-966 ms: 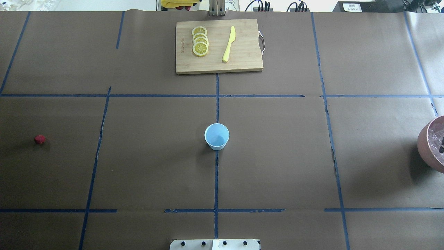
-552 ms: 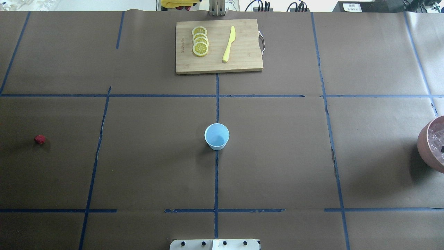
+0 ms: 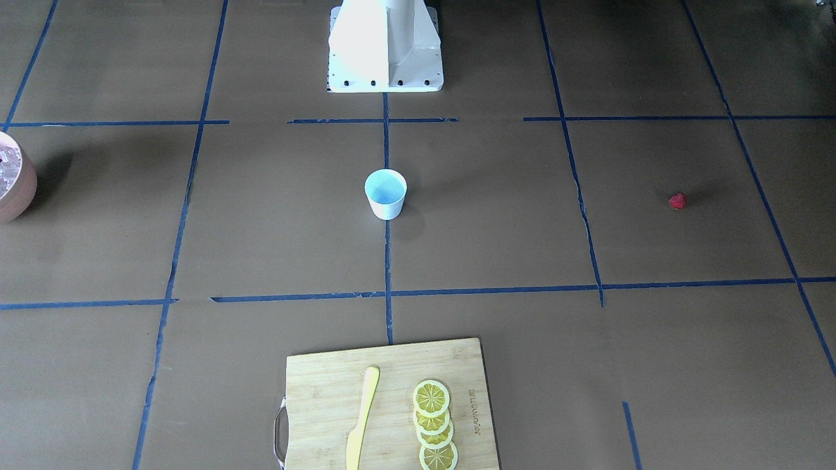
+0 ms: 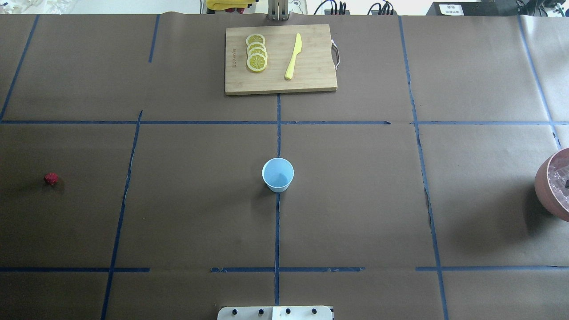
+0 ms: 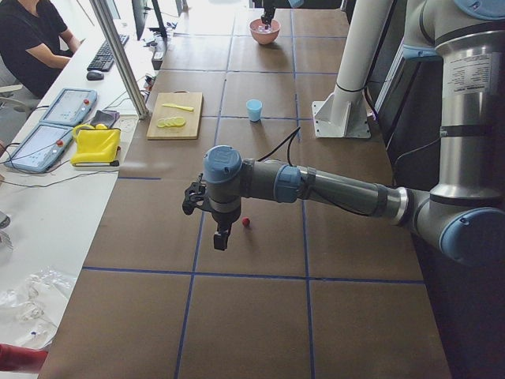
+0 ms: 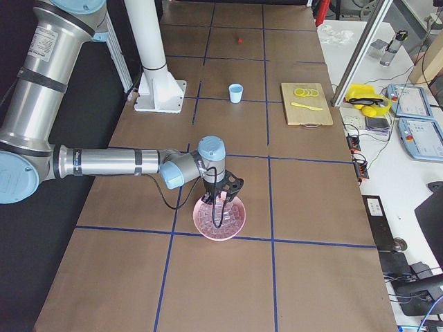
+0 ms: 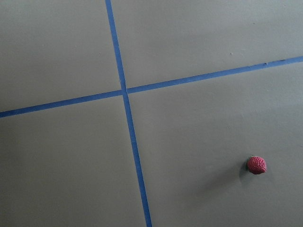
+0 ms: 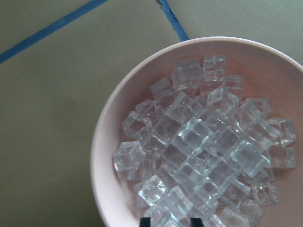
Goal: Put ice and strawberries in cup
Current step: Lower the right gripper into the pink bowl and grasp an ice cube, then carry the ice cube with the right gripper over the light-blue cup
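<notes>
The white cup [image 4: 278, 174] with its pale blue inside stands empty at the table's middle; it also shows in the front view [image 3: 385, 193]. The red strawberry [image 4: 51, 178] lies alone at the far left, and the left wrist view shows it at lower right [image 7: 256, 165]. My left gripper [image 5: 219, 237] hangs high above the table, off to the side of the strawberry [image 5: 246, 222]; I cannot tell whether it is open or shut. The ice [image 8: 199, 142] fills the pinkish bowl [image 8: 102, 142] at the far right. My right gripper [image 8: 170, 221] is over the ice, fingertips apart.
A wooden cutting board [image 4: 311, 75] at the far middle carries lemon slices [image 4: 256, 52] and a yellow knife [image 4: 293, 57]. The robot base [image 3: 385, 46] stands at the near edge behind the cup. The bowl [image 4: 544, 186] sits half off the overhead view's right edge.
The dark part of my right gripper seen over the bowl at the overhead view's right edge has shrunk to a small speck. Cup, strawberry and board have not moved.
</notes>
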You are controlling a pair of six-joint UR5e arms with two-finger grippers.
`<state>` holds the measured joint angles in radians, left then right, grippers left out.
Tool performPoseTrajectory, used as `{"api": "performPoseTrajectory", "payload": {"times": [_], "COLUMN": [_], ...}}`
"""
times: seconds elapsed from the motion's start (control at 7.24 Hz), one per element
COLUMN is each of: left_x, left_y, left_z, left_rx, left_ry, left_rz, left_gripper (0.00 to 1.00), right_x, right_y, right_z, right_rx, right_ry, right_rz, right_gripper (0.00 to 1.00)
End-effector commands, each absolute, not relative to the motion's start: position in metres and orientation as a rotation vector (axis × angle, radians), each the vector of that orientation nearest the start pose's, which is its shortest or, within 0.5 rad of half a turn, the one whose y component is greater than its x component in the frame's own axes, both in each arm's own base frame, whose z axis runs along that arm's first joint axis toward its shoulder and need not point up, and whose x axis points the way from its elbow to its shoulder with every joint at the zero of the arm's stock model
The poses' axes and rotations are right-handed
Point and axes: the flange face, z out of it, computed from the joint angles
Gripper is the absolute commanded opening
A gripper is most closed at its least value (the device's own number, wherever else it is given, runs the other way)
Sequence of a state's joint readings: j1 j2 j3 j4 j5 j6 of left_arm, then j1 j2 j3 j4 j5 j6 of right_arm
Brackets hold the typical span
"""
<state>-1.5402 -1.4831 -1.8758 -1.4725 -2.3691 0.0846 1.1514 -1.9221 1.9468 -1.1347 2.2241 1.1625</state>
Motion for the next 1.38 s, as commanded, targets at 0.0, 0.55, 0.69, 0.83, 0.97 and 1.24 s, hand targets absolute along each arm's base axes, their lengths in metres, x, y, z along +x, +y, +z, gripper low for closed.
{"api": "performPoseTrajectory", "payload": {"times": [0.0, 0.55, 0.69, 0.83, 0.97, 1.24], "left_x": [-0.048, -0.047, -0.047, -0.047, -0.047, -0.047], "left_y": [-0.453, -0.453, -0.453, -0.453, -0.453, -0.453], "left_z": [0.558, 0.565, 0.564, 0.565, 0.565, 0.565], "left_rx": [0.134, 0.123, 0.125, 0.123, 0.122, 0.123], "left_ry": [0.794, 0.795, 0.796, 0.796, 0.796, 0.796], "left_rz": [0.157, 0.155, 0.155, 0.155, 0.154, 0.155], "left_gripper": [1.0, 1.0, 1.0, 1.0, 1.0, 1.0], "right_x": [-0.12, -0.347, -0.393, -0.424, -0.455, -0.53], "right_y": [-0.397, -0.418, -0.417, -0.411, -0.409, -0.425], "right_z": [0.492, 0.278, 0.212, 0.189, 0.167, 0.137], "right_rx": [-0.115, -0.248, -0.234, -0.269, -0.282, -0.3], "right_ry": [-0.892, -0.932, -0.881, -0.888, -0.921, -0.919], "right_rz": [0.615, 0.554, 0.576, 0.623, 0.63, 0.677], "right_gripper": [0.0, 0.0, 0.0, 0.02, 0.02, 0.0]}}
